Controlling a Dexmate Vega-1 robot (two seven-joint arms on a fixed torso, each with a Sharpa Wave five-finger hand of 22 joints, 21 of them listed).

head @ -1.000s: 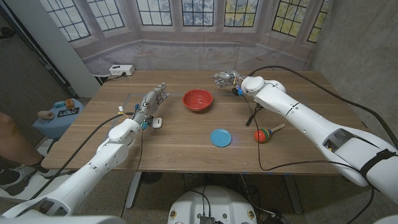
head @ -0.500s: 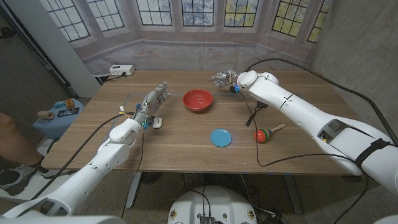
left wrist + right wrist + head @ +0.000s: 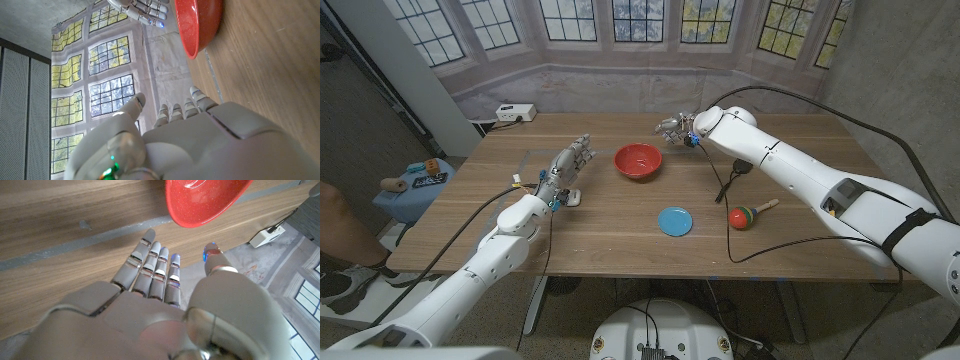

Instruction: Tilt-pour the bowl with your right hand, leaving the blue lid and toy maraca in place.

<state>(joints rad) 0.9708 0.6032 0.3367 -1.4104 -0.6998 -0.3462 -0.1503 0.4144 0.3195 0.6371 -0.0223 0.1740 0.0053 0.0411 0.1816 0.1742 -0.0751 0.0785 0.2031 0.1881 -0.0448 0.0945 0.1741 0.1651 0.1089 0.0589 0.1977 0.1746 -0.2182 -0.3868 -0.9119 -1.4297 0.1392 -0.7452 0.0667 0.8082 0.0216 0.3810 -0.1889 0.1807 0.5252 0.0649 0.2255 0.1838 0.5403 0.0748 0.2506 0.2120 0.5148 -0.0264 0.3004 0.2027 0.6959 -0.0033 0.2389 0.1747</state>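
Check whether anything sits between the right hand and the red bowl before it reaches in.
Nothing visible does. The right hand hovers open just beyond the red bowl, with bare table between them. The blue lid and toy maraca lie nearer the robot, off that path.

Red bowl (image 3: pixel 638 160) upright on table (image 3: pixel 620 235); right hand (image 3: pixel 675 127) just beside, empty; blue lid (image 3: pixel 675 221) near maraca (image 3: pixel 748 214).
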